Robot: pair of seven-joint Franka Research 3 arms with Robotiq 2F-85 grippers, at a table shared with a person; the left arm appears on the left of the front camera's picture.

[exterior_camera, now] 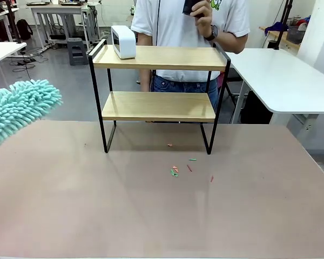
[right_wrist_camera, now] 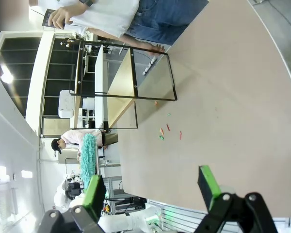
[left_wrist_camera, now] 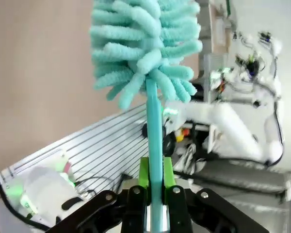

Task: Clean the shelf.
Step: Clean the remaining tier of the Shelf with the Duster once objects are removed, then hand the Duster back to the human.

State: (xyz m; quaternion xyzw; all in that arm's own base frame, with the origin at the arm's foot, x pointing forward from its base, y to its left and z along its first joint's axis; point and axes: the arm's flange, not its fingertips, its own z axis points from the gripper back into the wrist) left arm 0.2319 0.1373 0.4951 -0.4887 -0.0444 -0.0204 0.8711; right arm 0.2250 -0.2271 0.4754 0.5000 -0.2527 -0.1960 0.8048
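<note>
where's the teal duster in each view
front view: duster at the left edge, left of the shelf
left wrist view: upper centre, handle clamped in the left gripper
right wrist view: lower left, beyond the table edge
shared landmark: the pinkish table top, in all three

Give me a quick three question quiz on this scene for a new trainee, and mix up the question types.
1. True or false: the left tool is shut on the handle of the teal duster.
2. Where does the white box stand? A) on the top board of the shelf; B) on its lower board; C) on the tabletop.
3. Fill in: the coloured scraps lie on the ____ in front of the shelf.
Key: 1 true; 2 A; 3 table.
</note>
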